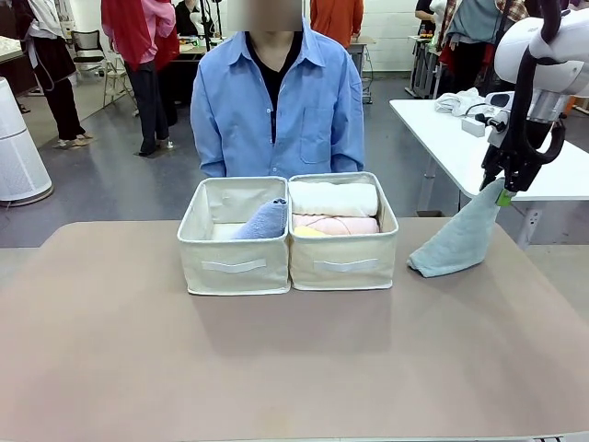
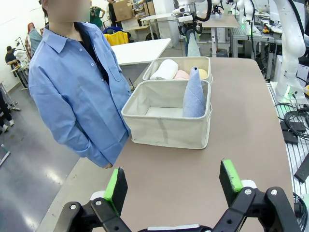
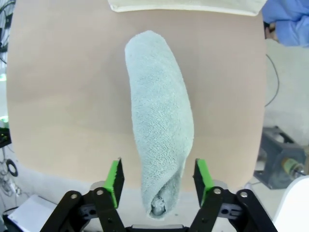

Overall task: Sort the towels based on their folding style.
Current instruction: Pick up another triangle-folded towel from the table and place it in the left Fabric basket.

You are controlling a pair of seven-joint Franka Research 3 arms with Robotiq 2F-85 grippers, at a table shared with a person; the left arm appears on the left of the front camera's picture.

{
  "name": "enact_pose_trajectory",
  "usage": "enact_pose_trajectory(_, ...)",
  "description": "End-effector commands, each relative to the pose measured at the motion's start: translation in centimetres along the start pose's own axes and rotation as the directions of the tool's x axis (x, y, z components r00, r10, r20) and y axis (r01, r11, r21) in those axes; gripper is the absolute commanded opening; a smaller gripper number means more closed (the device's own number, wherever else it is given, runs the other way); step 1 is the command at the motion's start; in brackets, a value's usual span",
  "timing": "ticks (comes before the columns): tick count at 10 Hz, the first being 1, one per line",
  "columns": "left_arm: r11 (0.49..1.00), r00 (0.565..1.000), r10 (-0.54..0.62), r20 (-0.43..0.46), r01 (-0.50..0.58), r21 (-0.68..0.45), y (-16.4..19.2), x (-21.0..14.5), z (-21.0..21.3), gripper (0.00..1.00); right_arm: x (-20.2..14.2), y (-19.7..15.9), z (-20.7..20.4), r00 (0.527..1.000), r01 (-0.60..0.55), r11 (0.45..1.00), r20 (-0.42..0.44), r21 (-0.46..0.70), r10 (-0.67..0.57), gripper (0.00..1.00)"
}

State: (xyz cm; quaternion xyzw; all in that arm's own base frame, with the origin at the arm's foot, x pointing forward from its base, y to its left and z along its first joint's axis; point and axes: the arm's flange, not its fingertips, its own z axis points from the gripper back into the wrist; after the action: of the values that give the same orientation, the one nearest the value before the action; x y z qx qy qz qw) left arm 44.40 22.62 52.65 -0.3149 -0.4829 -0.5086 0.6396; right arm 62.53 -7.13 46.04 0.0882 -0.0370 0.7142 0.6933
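A grey-green cone towel [image 1: 456,241] leans on the table right of the bins, tip up. My right gripper [image 1: 504,193] straddles that tip. In the right wrist view the towel [image 3: 159,121] runs between the fingers of the right gripper [image 3: 157,176]; both green pads stand apart from it, so it is open. A lavender-blue cone towel [image 1: 264,221] stands in the left bin [image 1: 235,267]. White [image 1: 333,198], pink [image 1: 336,225] and yellow [image 1: 308,232] roll towels lie in the right bin [image 1: 345,265]. My left gripper [image 2: 173,181] hovers open over the table's end, holding nothing.
A person in a blue shirt [image 1: 276,101] stands at the far edge right behind the bins, arms down. A white table [image 1: 460,138] with a cloth heap sits at the back right. Bare tabletop [image 1: 276,368] stretches in front of the bins.
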Motion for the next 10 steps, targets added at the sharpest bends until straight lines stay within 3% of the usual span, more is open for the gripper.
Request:
enact_pose_trajectory(1,1.0,1.0,-0.008,-0.007,0.008,-0.001,-0.2,0.0,0.1,1.0,-0.1,0.4,-0.5,0.999,-0.035,0.999,-0.032,-0.012,0.035,0.0)
enact_pose_trajectory(4,1.0,1.0,-0.008,-0.007,0.008,-0.001,-0.2,0.0,0.1,1.0,-0.5,0.3,-0.6,0.999,-0.036,0.999,-0.005,-0.004,0.036,0.04)
enact_pose_trajectory(6,1.0,1.0,-0.008,-0.007,0.008,-0.001,-0.2,0.0,0.1,1.0,-0.4,0.7,-0.2,0.999,-0.036,0.999,-0.025,-0.012,0.036,0.0)
enact_pose_trajectory(8,1.0,1.0,-0.008,-0.007,0.008,-0.001,-0.2,0.0,0.1,1.0,1.4,3.3,3.2,0.998,-0.011,0.999,-0.057,-0.044,0.008,0.0)
enact_pose_trajectory(10,1.0,1.0,-0.008,-0.007,0.008,-0.001,-0.2,0.0,0.1,1.0,5.6,9.7,11.2,0.951,0.248,0.956,-0.147,-0.154,-0.271,0.0)
